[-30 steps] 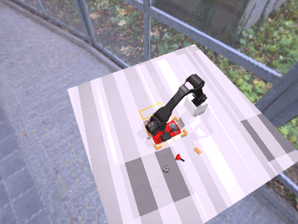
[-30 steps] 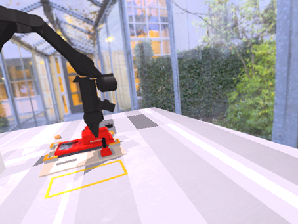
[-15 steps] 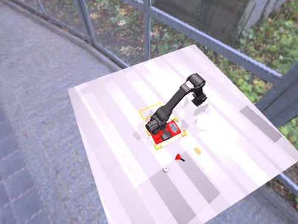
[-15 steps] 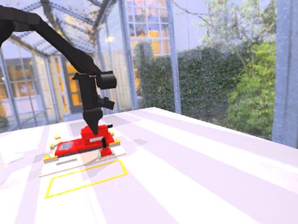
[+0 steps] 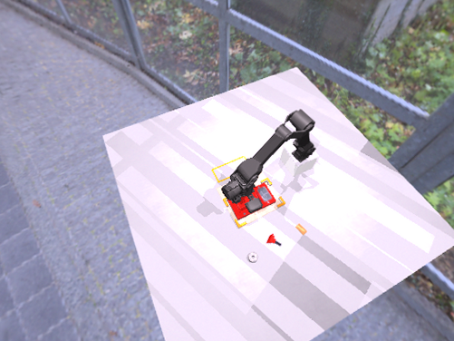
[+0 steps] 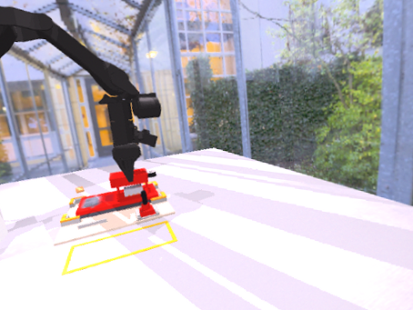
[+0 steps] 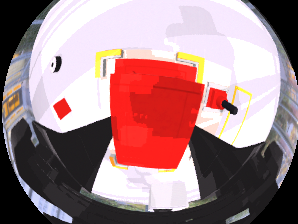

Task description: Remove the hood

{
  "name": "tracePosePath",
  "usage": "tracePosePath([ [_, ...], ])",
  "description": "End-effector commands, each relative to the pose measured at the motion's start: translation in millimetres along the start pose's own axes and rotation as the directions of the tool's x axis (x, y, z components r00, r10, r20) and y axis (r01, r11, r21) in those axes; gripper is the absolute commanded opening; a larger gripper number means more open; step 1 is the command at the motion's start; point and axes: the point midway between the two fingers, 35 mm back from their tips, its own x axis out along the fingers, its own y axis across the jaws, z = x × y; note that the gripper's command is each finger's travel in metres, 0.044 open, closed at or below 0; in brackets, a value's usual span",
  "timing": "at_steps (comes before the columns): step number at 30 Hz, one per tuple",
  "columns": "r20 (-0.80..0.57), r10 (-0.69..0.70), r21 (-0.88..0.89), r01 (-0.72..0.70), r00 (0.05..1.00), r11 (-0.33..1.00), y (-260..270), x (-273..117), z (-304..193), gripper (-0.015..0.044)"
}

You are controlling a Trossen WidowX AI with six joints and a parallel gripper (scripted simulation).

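Note:
The red hood (image 6: 117,180) (image 7: 150,115) is held level above the toy car (image 5: 242,212) (image 6: 105,204), with a visible gap under it. My gripper (image 6: 131,180) is shut on the hood, one black finger on each side of it in the wrist view. A grey block (image 6: 133,190) shows in the car below the hood. The car sits on a pale board between yellow-orange corner pieces. The marked area, a yellow outline (image 5: 228,163) (image 6: 172,231) (image 7: 243,90), lies on the table beside the board. In the top view the arm hides the fingertips and much of the hood.
A red piece with a black knob (image 6: 148,211) (image 7: 218,98) stands on the board's side nearest the marked area. On the other side lie a red piece with a dark handle (image 5: 272,239), a pale ring (image 5: 248,258) and an orange block (image 5: 301,229) (image 6: 79,190).

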Motion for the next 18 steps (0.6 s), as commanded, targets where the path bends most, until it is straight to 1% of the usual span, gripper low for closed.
tracePosePath([
  [1,0.022,0.004,-0.006,-0.004,1.0,1.0,1,-23,5,0.0],
  [4,0.022,0.004,-0.006,-0.004,1.0,1.0,1,-38,5,0.0],
  [6,0.022,0.004,-0.006,-0.004,1.0,1.0,1,-39,4,0.0],
  [7,0.017,0.003,0.0,-0.003,1.0,1.0,0,-31,3,0.0],
  [8,0.018,0.002,0.001,-0.002,1.0,1.0,-3,-31,3,0.0],
  [18,0.03,-0.007,0.023,0.007,1.0,1.0,-57,-35,6,0.0],
])
